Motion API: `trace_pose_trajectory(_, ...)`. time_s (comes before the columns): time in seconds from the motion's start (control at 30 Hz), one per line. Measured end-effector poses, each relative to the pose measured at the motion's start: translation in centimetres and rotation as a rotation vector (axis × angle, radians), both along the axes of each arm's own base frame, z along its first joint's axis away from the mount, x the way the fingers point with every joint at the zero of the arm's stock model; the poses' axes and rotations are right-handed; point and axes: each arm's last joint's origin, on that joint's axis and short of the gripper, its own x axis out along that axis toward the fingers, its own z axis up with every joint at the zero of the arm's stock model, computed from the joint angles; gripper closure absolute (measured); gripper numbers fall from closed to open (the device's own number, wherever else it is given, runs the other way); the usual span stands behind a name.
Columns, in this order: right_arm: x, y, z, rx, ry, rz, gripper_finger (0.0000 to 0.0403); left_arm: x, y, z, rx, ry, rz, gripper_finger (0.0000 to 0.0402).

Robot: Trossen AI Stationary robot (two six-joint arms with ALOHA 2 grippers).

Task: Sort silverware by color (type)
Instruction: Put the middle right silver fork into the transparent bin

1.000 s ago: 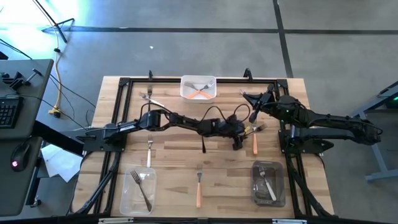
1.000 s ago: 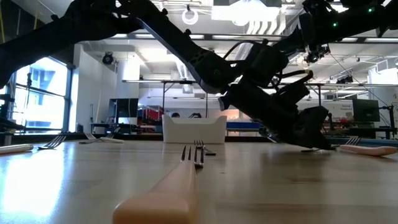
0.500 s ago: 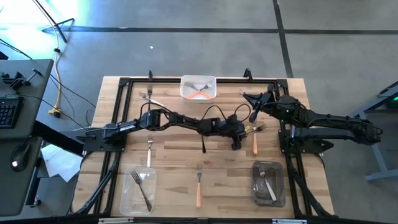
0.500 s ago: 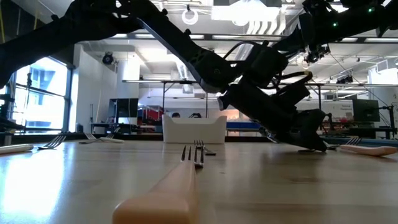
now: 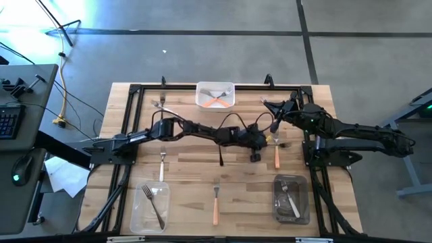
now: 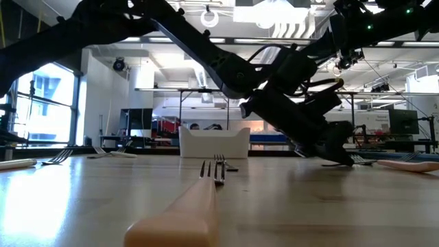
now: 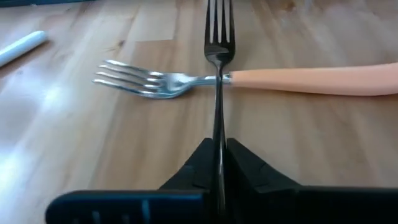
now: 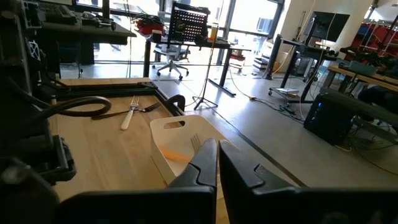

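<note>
Dark fork [image 7: 218, 74] clamped in the left end effector [image 7: 215, 163] at mid-table.
It crosses an orange fork [image 7: 261, 79] on the table [image 5: 189, 169]. White tray [image 5: 215, 95] holds orange forks; clear trays [image 5: 150, 206] [image 5: 291, 197] hold one each. Right end effector [image 8: 218, 163] nearly closed, empty.

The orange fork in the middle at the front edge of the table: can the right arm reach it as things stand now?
Probably yes. The orange fork lies alone on bare wood between the two front trays. The right gripper is shut and empty, and the left gripper, shut on a dark fork, sits farther back.
</note>
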Motion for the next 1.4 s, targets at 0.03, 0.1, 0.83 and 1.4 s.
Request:
trace_pose_trajectory(0.03, 0.0, 0.0, 0.0, 0.000, 0.000, 0.000, 0.0402, 0.0, 0.2, 0.0, 0.001, -0.001, 0.005, 0.0394)
trace_pose_trajectory(0.1, 0.0, 0.0, 0.0, -0.001, 0.001, 0.000, 0.0402, -0.1, 0.4, 0.3, -0.002, -0.001, 0.017, 0.0394)
trace_pose_trajectory(0.83, 0.0, 0.0, -0.1, 0.000, 0.007, 0.003, 0.0402, -1.0, 1.6, 3.0, 0.029, 0.081, 0.062, 0.0400)
trace_pose_trajectory(1.4, 0.0, 0.0, -0.1, -0.003, 0.011, -0.001, 0.0402, -0.3, 0.2, 3.6, -0.076, -0.031, 0.047, 0.0279)
